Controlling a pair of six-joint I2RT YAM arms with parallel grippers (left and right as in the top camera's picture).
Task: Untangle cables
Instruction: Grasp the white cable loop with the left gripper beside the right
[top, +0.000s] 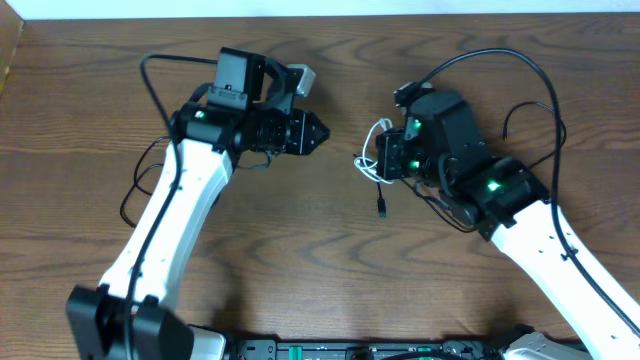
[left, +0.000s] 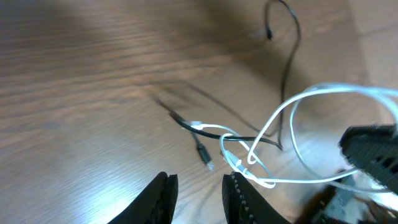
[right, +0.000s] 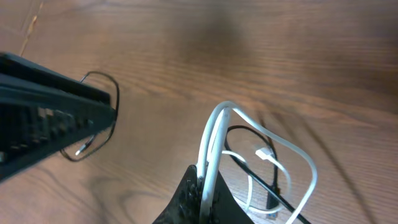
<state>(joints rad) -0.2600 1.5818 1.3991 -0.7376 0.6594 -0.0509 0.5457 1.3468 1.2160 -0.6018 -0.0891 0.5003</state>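
- The right claw (right: 203, 186) is clamped tight on the white cable (right: 214, 134).
- The white loops hang down beside it.
- A black cable (left: 183, 123) crosses those loops.
- The left claw (left: 199, 190) is a little open and empty, near the cables.

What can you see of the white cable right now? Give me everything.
Thin, glossy white cable, bent into several loose loops. A doubled stretch is pinched in the right gripper's fingers; the loops fan out from there over the wooden table. A small white plug shows inside the loops. A thin black cable crosses through them.
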